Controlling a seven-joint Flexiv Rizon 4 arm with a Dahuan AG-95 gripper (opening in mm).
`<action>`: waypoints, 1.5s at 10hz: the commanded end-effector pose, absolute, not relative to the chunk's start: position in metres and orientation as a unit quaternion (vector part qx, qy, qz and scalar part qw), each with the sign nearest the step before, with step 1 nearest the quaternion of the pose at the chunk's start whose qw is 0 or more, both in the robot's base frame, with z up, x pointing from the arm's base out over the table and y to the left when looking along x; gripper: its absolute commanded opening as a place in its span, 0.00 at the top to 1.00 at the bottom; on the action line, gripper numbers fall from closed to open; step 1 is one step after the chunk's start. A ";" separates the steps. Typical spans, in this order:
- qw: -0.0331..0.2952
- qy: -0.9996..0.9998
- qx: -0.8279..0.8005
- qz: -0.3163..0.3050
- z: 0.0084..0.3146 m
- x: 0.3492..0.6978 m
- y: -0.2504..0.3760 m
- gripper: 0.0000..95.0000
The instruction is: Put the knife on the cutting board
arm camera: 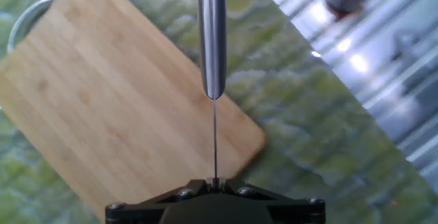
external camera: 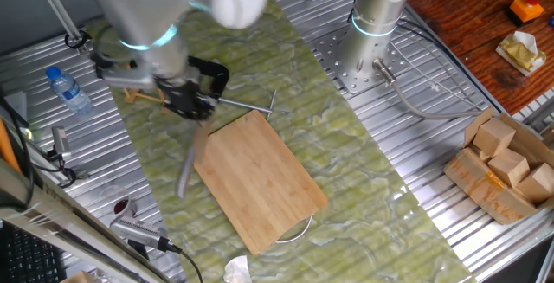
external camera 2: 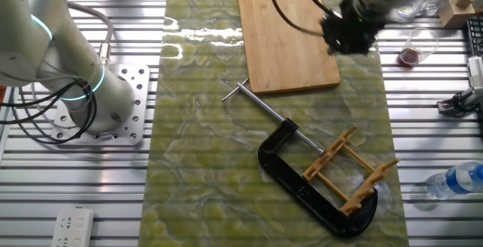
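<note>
My gripper (external camera: 196, 112) is shut on the blade of the knife (external camera: 189, 164), a silver-grey metal cleaver. In the hand view the blade shows edge-on as a thin line between my fingers (arm camera: 214, 181). The rounded steel handle (arm camera: 213, 39) points away from the gripper. The cutting board (external camera: 260, 179), a light-tan bamboo rectangle, lies flat on the green mat. The knife hangs along the board's left edge in this fixed view. In the hand view the board (arm camera: 102, 114) lies left of and under the blade. In the other fixed view my gripper (external camera 2: 348, 37) is over the board's (external camera 2: 287, 39) right edge and hides the knife.
A black C-clamp (external camera 2: 317, 186) with a long metal screw and a small wooden dowel rack (external camera 2: 351, 171) lie on the mat near the board. A water bottle (external camera: 67, 90), a glass with red liquid (external camera 2: 411, 49), a second arm's base (external camera: 368, 45) and a box of wooden blocks (external camera: 506, 166) stand around.
</note>
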State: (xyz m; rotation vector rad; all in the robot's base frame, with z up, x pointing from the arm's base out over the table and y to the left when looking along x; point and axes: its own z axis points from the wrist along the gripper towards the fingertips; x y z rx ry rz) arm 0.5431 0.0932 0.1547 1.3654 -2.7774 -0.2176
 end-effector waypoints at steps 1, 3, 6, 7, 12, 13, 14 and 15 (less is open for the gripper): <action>0.022 -0.946 0.303 -0.114 0.155 0.521 0.133 1.00; 0.017 -0.957 0.254 -0.139 0.146 0.510 0.157 1.00; 0.019 -0.963 0.214 -0.161 0.137 0.503 0.175 1.00; 0.019 -0.963 0.213 -0.162 0.136 0.502 0.177 1.00; 0.017 -0.961 0.219 -0.167 0.122 0.503 0.181 1.00; 0.015 -0.961 0.219 -0.169 0.118 0.504 0.181 1.00; 0.012 -0.961 0.214 -0.177 0.112 0.505 0.181 1.00; 0.009 -0.960 0.211 -0.184 0.109 0.506 0.181 1.00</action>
